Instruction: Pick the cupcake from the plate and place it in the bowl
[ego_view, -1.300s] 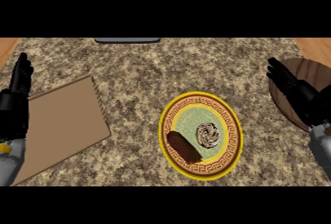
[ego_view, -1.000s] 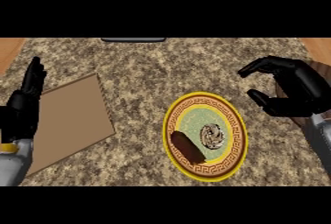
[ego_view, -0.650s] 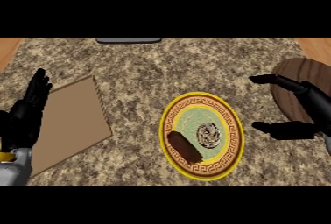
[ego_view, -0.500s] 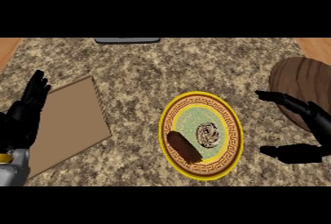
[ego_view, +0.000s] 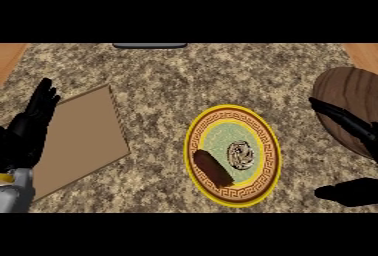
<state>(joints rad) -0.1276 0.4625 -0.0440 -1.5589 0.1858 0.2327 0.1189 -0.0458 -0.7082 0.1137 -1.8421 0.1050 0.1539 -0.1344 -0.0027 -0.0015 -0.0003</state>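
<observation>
Head view: the cupcake (ego_view: 239, 153) sits on the plate (ego_view: 267, 131) mid-counter; the wooden bowl (ego_view: 347, 97) is at the right edge. The right hand (ego_view: 354, 150) is spread beside it, the left hand (ego_view: 29, 127) open at the left edge.

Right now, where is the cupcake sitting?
In the head view the cupcake sits on the yellow-rimmed plate, right of centre, beside a dark brown pastry to its left. The right hand is off to its right, not touching it.

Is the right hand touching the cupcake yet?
Apart. The head view shows bare counter between the right hand and the plate holding the cupcake.
</observation>
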